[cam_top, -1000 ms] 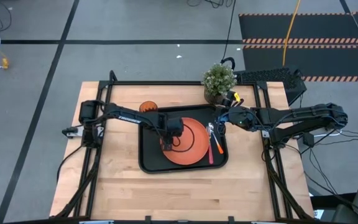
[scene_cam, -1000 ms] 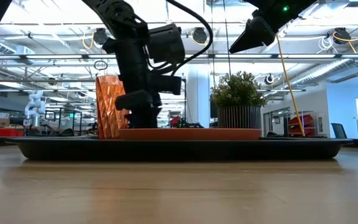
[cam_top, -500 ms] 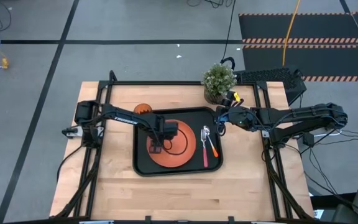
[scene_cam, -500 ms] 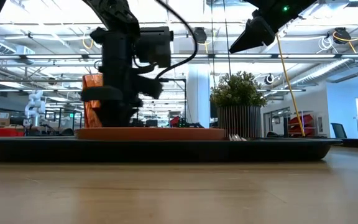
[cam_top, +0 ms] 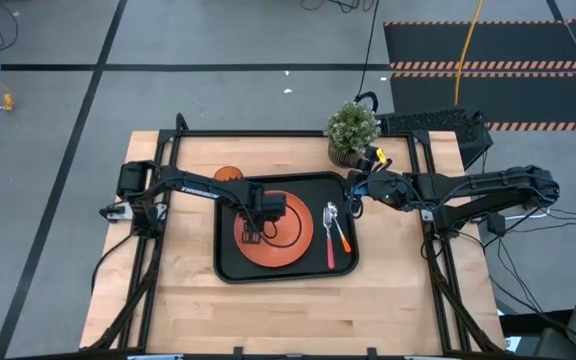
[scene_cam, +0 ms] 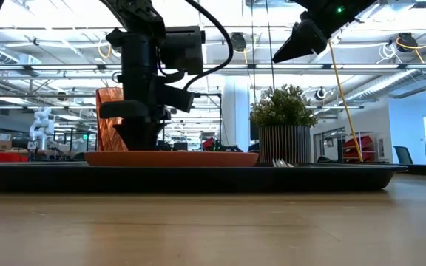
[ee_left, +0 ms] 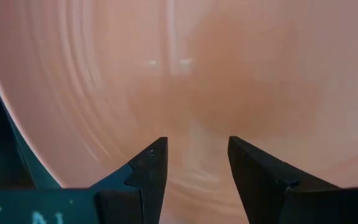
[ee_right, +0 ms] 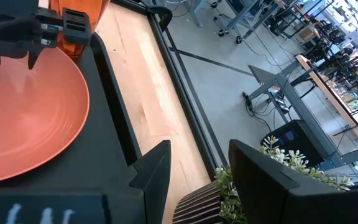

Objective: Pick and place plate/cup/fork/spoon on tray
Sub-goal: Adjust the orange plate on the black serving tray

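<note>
The black tray point(cam_top: 226, 262) lies mid-table. On it rests the orange plate point(cam_top: 290, 238), and to the plate's right lie the fork point(cam_top: 330, 250) and the spoon point(cam_top: 341, 234). The amber cup point(cam_top: 228, 174) stands on the table by the tray's far left corner. My left gripper point(cam_top: 252, 236) points down over the plate's left part point(ee_left: 241, 74), open, with its tips at or just above the plate. My right gripper point(cam_top: 352, 198) hangs open, high over the tray's far right corner, with nothing between its fingers. My left gripper's open fingertips point(ee_left: 157, 152) come from above, pointing down at the plate's left part. Whether they touch the plate's surface, I cannot tell. Nothing is pinched between them, and the plate lies flat on the tray.
A potted green plant point(cam_top: 352, 130) stands on the table just beyond the tray's far right corner, under and behind my right arm. Bare wood lies along the table's near side and to the left of the tray.
My left gripper has gone toward the table's left edge. The tray has slid the same way with the plate, fork and spoon on it, and the cup has shifted left as well. Most of this came in the first half second.
</note>
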